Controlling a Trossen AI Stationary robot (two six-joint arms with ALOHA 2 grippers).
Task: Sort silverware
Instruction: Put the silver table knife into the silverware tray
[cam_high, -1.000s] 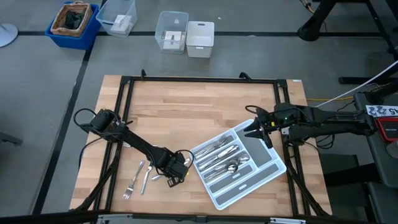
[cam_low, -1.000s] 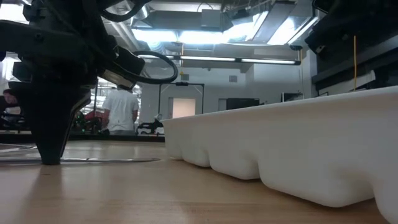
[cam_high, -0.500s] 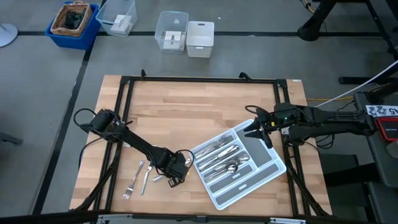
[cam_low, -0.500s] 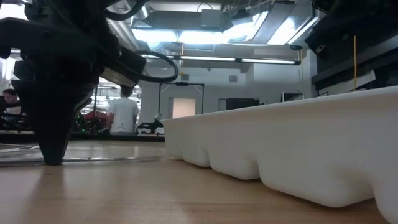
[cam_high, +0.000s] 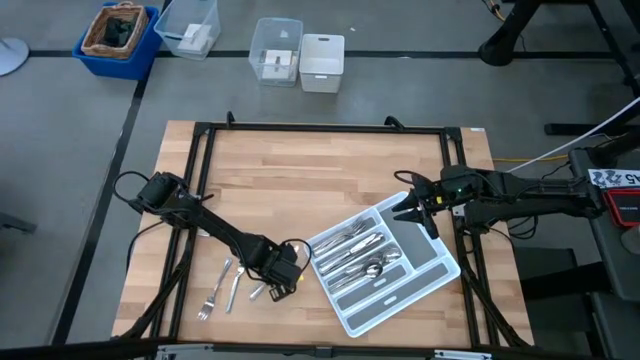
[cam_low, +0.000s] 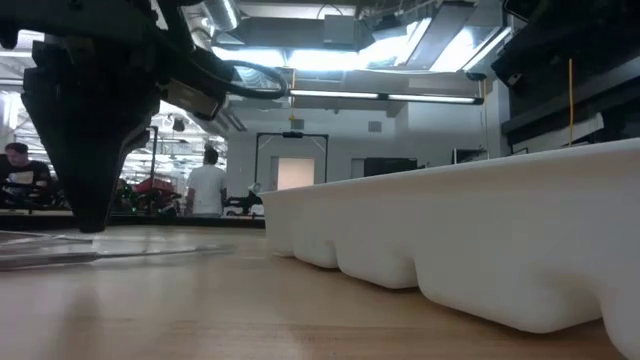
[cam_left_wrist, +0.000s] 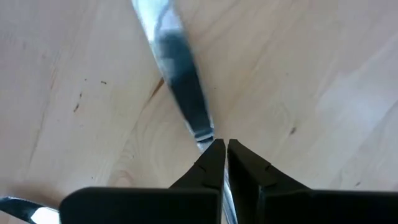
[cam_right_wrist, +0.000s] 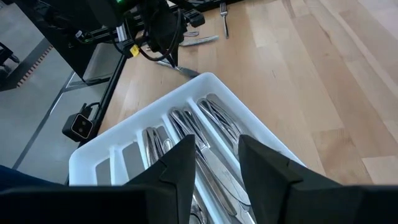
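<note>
My left gripper (cam_high: 278, 280) stands near the table's near edge, just left of the light grey tray (cam_high: 440, 272), and is shut and empty just above a slim silver knife (cam_left_wrist: 180, 81). The knife (cam_high: 258, 292) sticks out from under it toward the near left. Two more pieces of silverware lie flat on the wood to the left: a fork (cam_high: 211, 298) and another piece (cam_high: 235, 284). Several pieces of silverware (cam_high: 352, 250) lie in the tray's compartments. My right gripper (cam_high: 413, 208) is open and hovers over the tray's far right corner; its wrist view shows the gripper (cam_right_wrist: 217, 168) above the silverware (cam_right_wrist: 205, 134) in the tray. My left gripper holds its two fingertips (cam_left_wrist: 214, 158) shut above the knife, at a narrow neck (cam_left_wrist: 204, 135) where the wide part ends. The fingers come from above, pointing down at the knife. The knife lies on the table.
The tray (cam_low: 480, 240) lies slantwise on the table's near right part and fills the right of the low view. A black frame (cam_high: 320, 127) rims the table. Bins and clear boxes (cam_high: 276, 50) stand on the floor beyond the far edge. A person (cam_low: 207, 185) stands far off.
My left gripper has risen a little off the table, and is shut and empty above the knife, whose near end has shifted slightly toward the near edge. The person in the room behind has walked to the right. My right arm has kept still.
</note>
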